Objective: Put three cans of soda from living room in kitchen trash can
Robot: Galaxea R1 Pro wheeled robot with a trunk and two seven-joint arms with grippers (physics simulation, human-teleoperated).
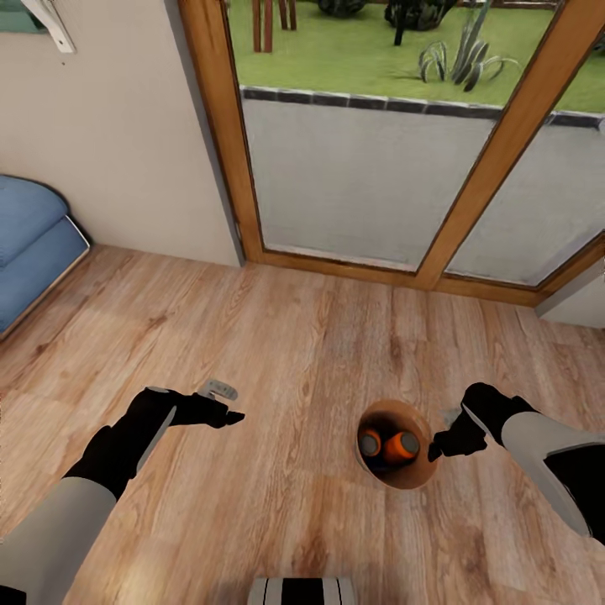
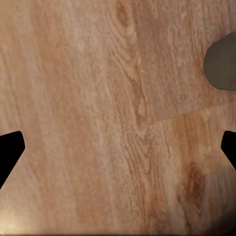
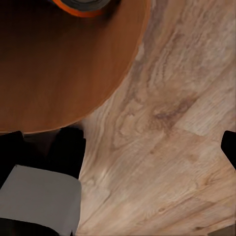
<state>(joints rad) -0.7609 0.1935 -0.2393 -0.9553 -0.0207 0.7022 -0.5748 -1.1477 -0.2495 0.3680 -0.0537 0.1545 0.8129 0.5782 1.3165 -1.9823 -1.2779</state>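
Wood plank flooring (image 1: 277, 353) runs across the living room up to wood-framed glass doors (image 1: 378, 168) that look out on grass and a paved strip; a light blue sofa (image 1: 29, 244) sits at the left edge against a pale wall.

On the floor in the head view stands the small round bin with a glossy copper-brown inside (image 1: 395, 444); two bright orange cans with grey metal tops (image 1: 402, 447) lie inside it, with something dark between them that may be the third can, though this cannot be told for sure.

The right gripper (image 1: 439, 444) sits at the bin's right rim; in the right wrist view the bin's copper wall (image 3: 64, 73) is in sight, with one finger (image 3: 69, 147) dark against it and the other finger (image 3: 228, 147) far off over bare planks; the jaws are wide open, not clamped on the rim.

The left gripper (image 1: 227, 416) hangs over open floor well to the left of the bin; in the left wrist view its black fingertips (image 2: 10, 152) stand wide apart with nothing between them but wood grain (image 2: 123, 123).
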